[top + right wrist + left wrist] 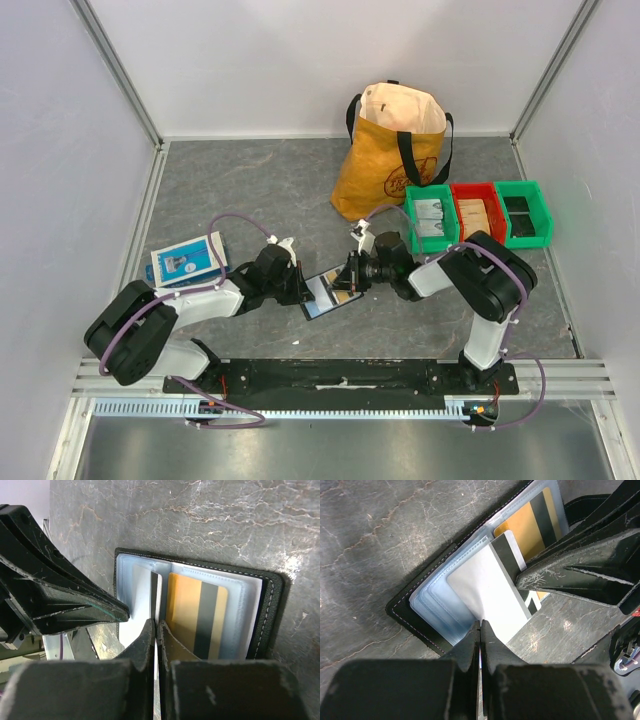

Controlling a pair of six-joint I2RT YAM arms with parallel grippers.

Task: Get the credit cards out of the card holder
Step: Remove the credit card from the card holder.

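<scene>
The black card holder lies open on the grey table between the two arms, its clear sleeves facing up. An orange credit card with a dark stripe sits in a sleeve. A pale credit card with a dark stripe sticks partly out near the fold. My right gripper pinches that pale card's edge, jaws almost together on a thin white sliver. My left gripper is shut on the near edge of the card holder's sleeves. In the top view, the left gripper and right gripper meet over the holder.
A blue-and-white flat box lies at the left. A yellow tote bag stands at the back. Beside it sit a green bin, a red bin and another green bin. Pale walls enclose the table.
</scene>
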